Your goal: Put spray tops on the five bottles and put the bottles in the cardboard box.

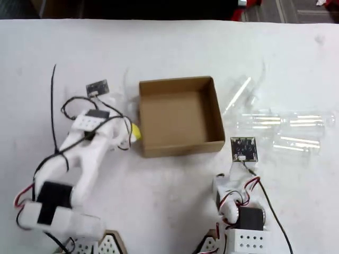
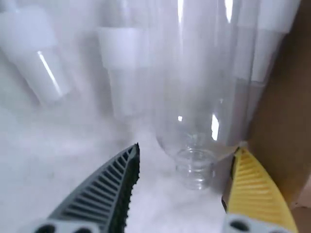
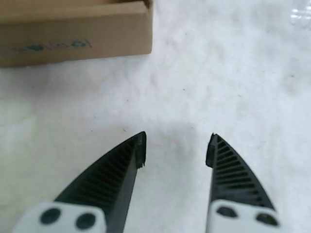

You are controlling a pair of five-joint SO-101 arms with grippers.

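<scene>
Your left claw [image 2: 188, 148] stands wide open, its fingers on either side of the threaded neck of a clear plastic bottle [image 2: 194, 97] just beside the open brown cardboard box [image 1: 180, 145], gripping nothing. Your right claw [image 3: 178, 135] is also spread open and empty over the white worktop [image 3: 218, 73] near a corner of the box. More clear plastic bottles [image 1: 280, 124] lie on the side of the box away from the left claw.

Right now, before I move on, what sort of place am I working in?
Probably a robotics test bench rather than a packing line: a left arm and right arm with loose cables sit at a plain white table, with one box and a few clear bottles.
</scene>
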